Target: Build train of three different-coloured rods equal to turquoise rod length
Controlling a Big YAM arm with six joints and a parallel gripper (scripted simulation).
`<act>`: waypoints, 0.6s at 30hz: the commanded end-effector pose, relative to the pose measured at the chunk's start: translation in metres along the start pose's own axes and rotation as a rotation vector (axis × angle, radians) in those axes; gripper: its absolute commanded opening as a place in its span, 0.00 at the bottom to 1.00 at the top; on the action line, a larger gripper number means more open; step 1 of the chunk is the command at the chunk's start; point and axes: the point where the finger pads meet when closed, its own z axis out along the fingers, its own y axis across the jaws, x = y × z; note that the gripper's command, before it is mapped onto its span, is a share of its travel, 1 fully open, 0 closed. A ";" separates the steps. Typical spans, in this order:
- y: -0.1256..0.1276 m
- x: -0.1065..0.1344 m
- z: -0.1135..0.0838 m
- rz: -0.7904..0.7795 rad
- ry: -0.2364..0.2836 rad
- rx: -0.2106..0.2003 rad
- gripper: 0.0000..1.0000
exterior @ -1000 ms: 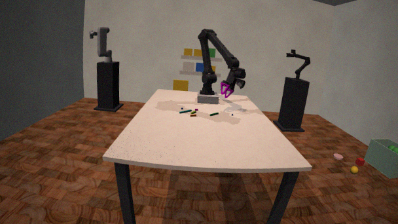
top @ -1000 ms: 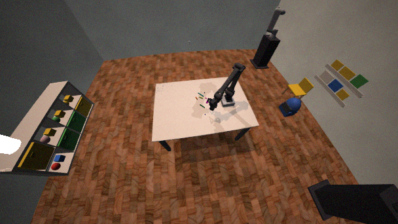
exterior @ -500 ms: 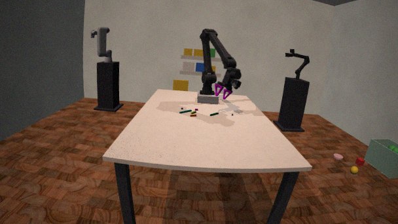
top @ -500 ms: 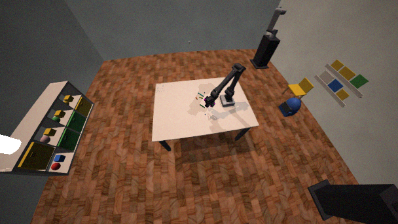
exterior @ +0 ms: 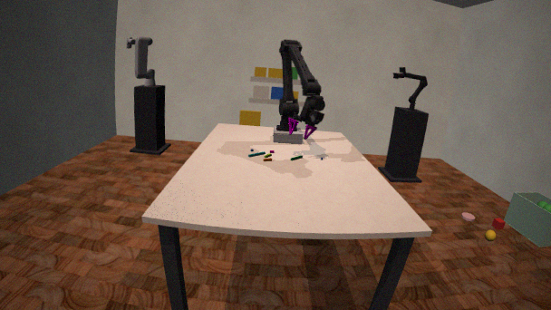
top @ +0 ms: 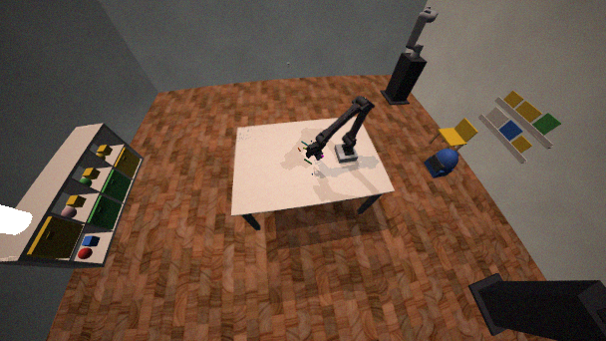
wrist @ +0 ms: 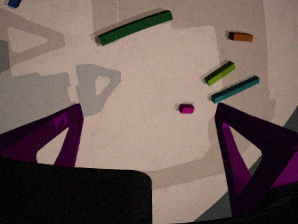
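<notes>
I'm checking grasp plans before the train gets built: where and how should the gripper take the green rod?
Probably mid-length on the green rod, from straight above, the fingers closing on its two long sides: it lies flat, long and narrow, with bare table along both.

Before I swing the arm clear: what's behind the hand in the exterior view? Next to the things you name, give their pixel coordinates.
Behind the hand [exterior: 301, 134], the table [exterior: 290, 192] and back wall [exterior: 204, 56] show between its spread fingers. Whatever its fingers and dark body cover can't be seen from there. No rod shows behind it.
</notes>
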 end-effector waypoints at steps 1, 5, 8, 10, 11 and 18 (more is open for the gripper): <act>-0.023 -0.023 -0.004 0.144 -0.028 -0.021 1.00; -0.016 -0.009 0.004 0.133 0.001 -0.024 1.00; -0.035 -0.021 0.003 0.239 -0.013 -0.046 1.00; -0.034 -0.017 0.005 0.236 -0.004 -0.045 1.00; -0.048 -0.018 0.009 0.331 0.001 -0.069 1.00; -0.054 -0.005 0.021 0.415 0.035 -0.092 1.00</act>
